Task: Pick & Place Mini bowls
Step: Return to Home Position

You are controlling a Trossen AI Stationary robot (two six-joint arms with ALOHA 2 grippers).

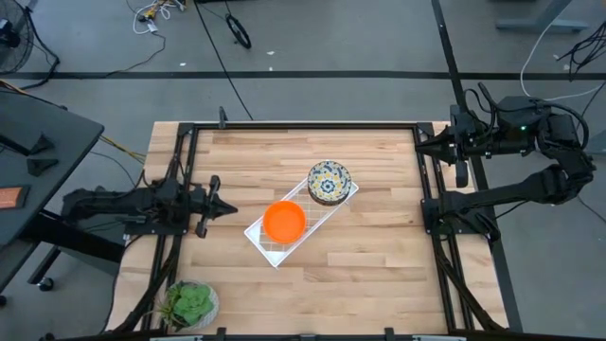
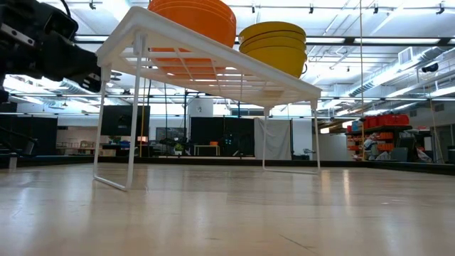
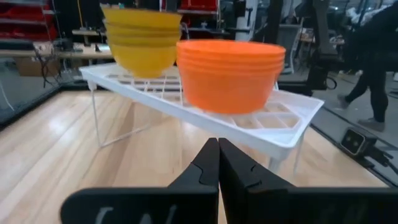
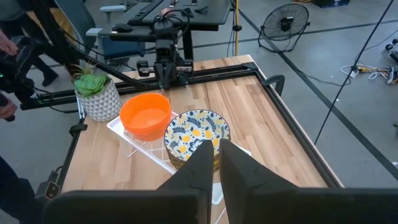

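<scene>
two mouth-up stacks: orange bowls (image 1: 284, 221), patterned bowls (image 1: 329, 180)

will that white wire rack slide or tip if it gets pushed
Likely slides: the rack stands on thin wire legs on a smooth wooden table. It looks light, and the orange bowl stack and patterned bowl stack on top probably make it top-heavy, so a high push might tip it.
</scene>
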